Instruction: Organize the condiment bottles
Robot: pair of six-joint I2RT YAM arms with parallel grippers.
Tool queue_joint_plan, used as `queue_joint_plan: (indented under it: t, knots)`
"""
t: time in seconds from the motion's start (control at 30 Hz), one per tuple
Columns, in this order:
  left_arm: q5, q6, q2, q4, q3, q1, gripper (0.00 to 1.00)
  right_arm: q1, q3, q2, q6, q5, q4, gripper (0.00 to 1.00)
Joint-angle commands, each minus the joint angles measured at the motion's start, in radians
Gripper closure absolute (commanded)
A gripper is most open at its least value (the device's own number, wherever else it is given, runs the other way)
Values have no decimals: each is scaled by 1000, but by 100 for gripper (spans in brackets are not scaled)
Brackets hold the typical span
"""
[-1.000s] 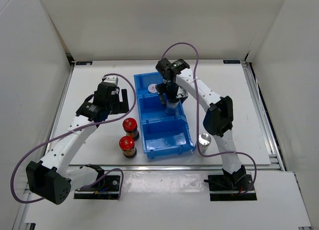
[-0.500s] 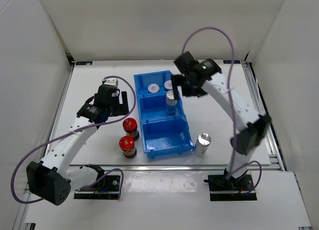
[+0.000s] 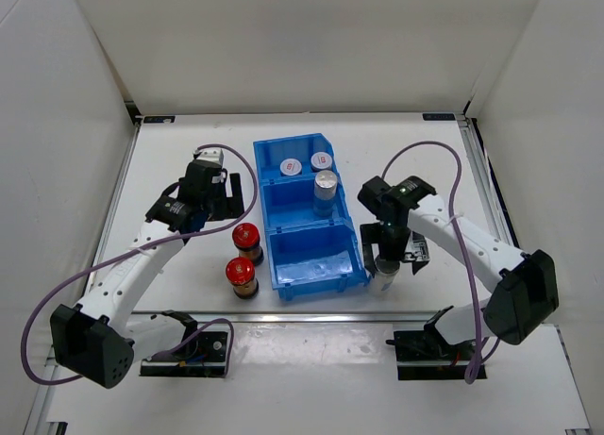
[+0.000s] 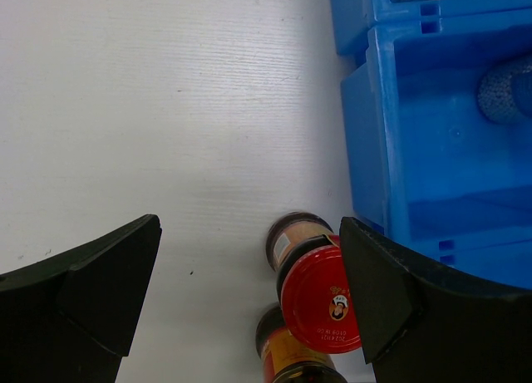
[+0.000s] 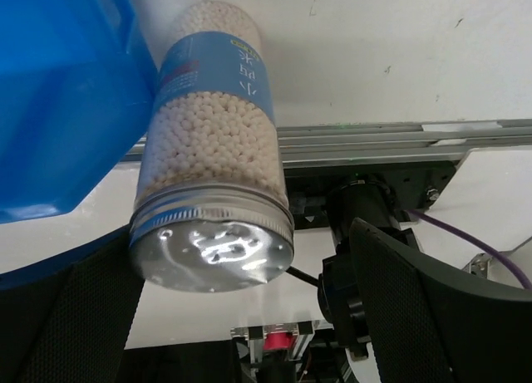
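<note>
My right gripper (image 3: 389, 263) is open, low over a silver-capped bottle (image 3: 385, 283) that stands just right of the blue bin's near end. In the right wrist view this bottle (image 5: 212, 142), full of white beads, stands between my open fingers (image 5: 416, 300), with a gap on its right side. Another silver-capped bottle (image 3: 326, 182) stands in the bin's middle compartment. Two short white bottles (image 3: 293, 165) (image 3: 321, 160) stand in the far compartment. Two red-capped dark bottles (image 3: 246, 235) (image 3: 241, 269) stand left of the bin. My left gripper (image 3: 229, 197) hovers open above them; the nearer one (image 4: 320, 292) shows by its right finger.
The blue three-compartment bin (image 3: 351, 256) lies in the middle of the white table, its near compartment holding nothing. In the left wrist view the bin (image 4: 432, 150) fills the right side. The table's near edge and a metal rail (image 5: 399, 142) lie just beyond the right gripper.
My right arm left the silver-capped bottle in the middle compartment, swung to the bin's near right side and is now around the other silver-capped bottle. The left arm has not moved.
</note>
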Motion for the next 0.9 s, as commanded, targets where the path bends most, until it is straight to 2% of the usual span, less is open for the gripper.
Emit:
queue_joint_plan:
  t: [0.0, 0.13, 0.27, 0.37, 0.47, 0.5, 0.53, 0.63, 0.67, 0.7, 0.8, 0.87]
  knots:
    - [7, -7, -7, -1, 18, -4, 0, -5, -36, -30, 35, -23, 23, 0]
    - [7, -7, -7, -1, 18, -4, 0, -5, -61, -21, 24, -23, 82, 6]
    - [7, -7, -7, -10, 27, -4, 0, -15, -61, -21, -16, -35, 125, 27]
    - [7, -7, -7, -10, 27, -4, 0, -24, -61, -12, -36, -44, 145, 33]
    - [7, -7, -7, -10, 27, -4, 0, -24, -70, -12, -36, -44, 145, 52]
    - [7, -7, -7, -10, 27, -4, 0, -24, -61, -12, -36, -44, 145, 63]
    - [7, -7, -7, -10, 27, -4, 0, -24, -51, -12, -36, -32, 125, 67]
    - [7, -7, -7, -10, 27, -4, 0, -24, 37, -21, -24, 24, 46, 78]
    - [7, -7, -7, -10, 27, -4, 0, -24, 74, -21, -8, 85, 18, 81]
    - [7, -7, -7, -10, 18, -4, 0, -24, 161, -12, 1, 116, -8, 89]
    - [7, -7, -7, -10, 18, -4, 0, -24, 313, 40, 1, 187, -82, 99]
    - [7, -7, -7, -10, 18, -4, 0, -15, 462, 68, -36, 221, -91, 100]
